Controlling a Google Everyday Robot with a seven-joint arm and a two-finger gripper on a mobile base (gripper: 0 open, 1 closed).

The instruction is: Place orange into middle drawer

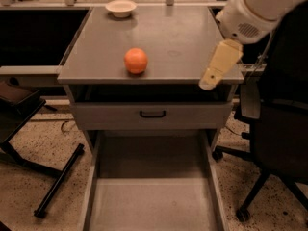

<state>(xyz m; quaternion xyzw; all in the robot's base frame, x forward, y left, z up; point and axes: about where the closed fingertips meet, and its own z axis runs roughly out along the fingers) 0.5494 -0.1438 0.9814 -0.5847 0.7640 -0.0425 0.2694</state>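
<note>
One orange (136,60) is sitting on the grey cabinet top (183,37) near its front edge, well apart from one cream-white bowl (121,7) resting at the back. Two drawers are showing: the drawer with a black handle (152,113) is sitting shut, and the middle drawer (154,203) is standing pulled out below it. The gripper (211,78) is hanging over the top's front right corner. I cannot tell whether it is apart or together.
</note>
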